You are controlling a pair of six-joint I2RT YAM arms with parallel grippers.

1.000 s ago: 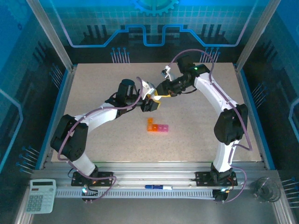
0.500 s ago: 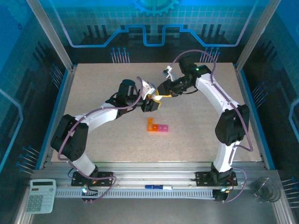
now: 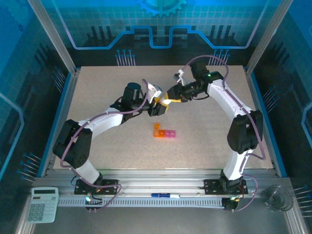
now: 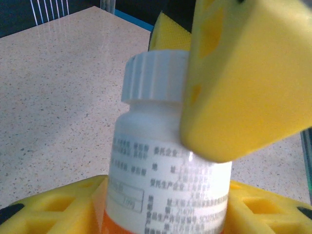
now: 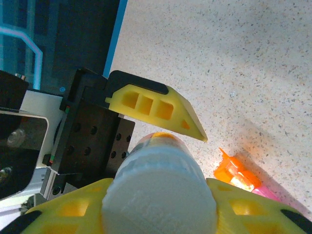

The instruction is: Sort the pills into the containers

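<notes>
Toward the rear middle of the speckled beige surface [image 3: 214, 136], we see the two arms reach inward and meet tip to tip around a small white bottle [image 4: 163, 185]. We see the left pincer [image 3: 158, 109] reaching in from the left, its yellow fingers [image 4: 53, 204] closed on the lower body of the bottle; from the left wrist camera those fingers sit at either side of the printed label. We see the right pincer [image 3: 169, 100] reaching in from the right and closed narrowly on the ribbed cap [image 4: 153, 78], which sits on the bottle's neck. From the left wrist camera one broad yellow finger of the right pincer presses against the side of the cap and the bottle's shoulder, and the edge of the other finger shows behind the cap. From the right wrist camera we look down on the round top of the cap, held between that pincer's own two fingers, with a finger of the left pincer and its black body beyond it. We see the containers [image 3: 165, 132] lying on the surface nearer the arm bases, just in front of the joined pincers and apart from them: a short strip with one orange compartment [image 3: 158, 132] at its left end and pink ones [image 3: 170, 132] to the right. An orange flap stands up from the orange end.
</notes>
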